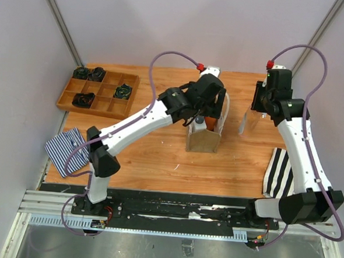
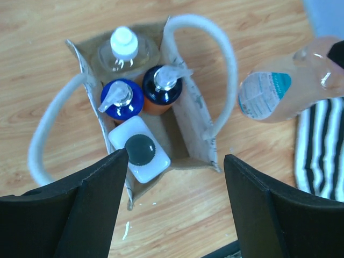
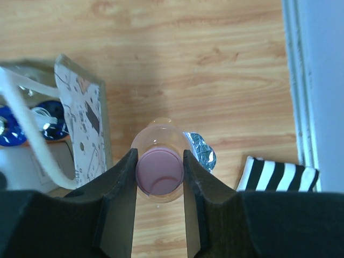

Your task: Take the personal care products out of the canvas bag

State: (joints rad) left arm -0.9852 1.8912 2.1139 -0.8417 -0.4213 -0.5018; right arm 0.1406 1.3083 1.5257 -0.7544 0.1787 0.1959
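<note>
**Item 1, top view.** Fixed high above and behind me. It looks down and forward across the whole orange-brown wooden surface (image 1: pixel 158 157), from far off, so everything shows small.

**Item 2, left wrist view.** Carried on my left hand (image 2: pixel 176 156). It faces straight down from close above the open mouth of the small tan-brown canvas bag with white rope handles (image 2: pixel 191 107).

**Item 3, right wrist view.** Carried on my right hand (image 3: pixel 159 156). It faces straight down, nearest of all, onto the clear plastic bottle with a pink cap (image 3: pixel 157 172).

**Shared.** All three views take in the bag, the bottle and the black-and-white striped folded cloth (image 3: pixel 277 174).
</note>
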